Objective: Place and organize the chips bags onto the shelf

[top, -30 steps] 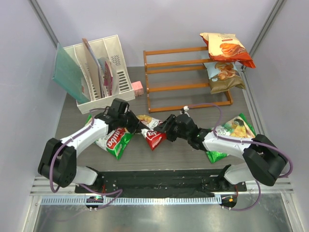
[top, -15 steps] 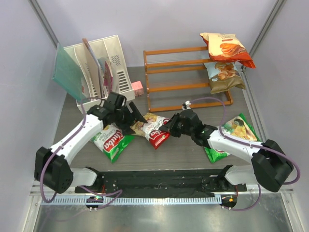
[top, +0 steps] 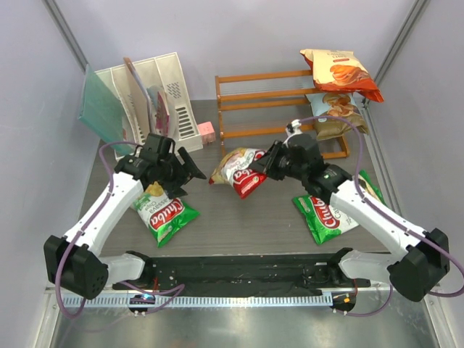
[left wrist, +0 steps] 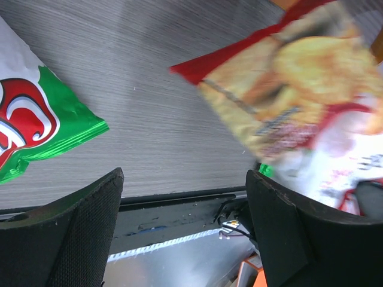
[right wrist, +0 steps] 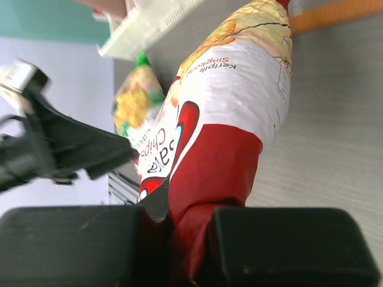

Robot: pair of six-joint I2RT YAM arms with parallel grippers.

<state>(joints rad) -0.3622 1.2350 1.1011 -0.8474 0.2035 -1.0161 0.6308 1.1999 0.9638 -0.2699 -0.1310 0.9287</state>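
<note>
The top view suggests the job is under halfway. Two bags sit at the right end of the shelf (top: 254, 77), the orange bag (top: 339, 71) on the top tier and the brown bag (top: 335, 112) on the tier below, while three are off it. The left green bag (top: 165, 215) and right green bag (top: 328, 216) lie flat on the table (top: 239, 217), well apart. The red bag (top: 238, 168) seems lifted just in front of the shelf's lowest rail, pinched at its near end by the right gripper (top: 265, 165). The left gripper (top: 190, 177) stands spread and empty beside it. In the left wrist view the two fingers (left wrist: 72, 233) are wide apart with nothing between them. The red bag is a blur at upper right (glossy, printed with chips), and a corner of the left green bag shows at left. In the right wrist view the jaws are closed tight on the red bag's crimped edge. The bag juts away from them, puffed and creased, toward the organizer (right wrist: 149, 18).
</note>
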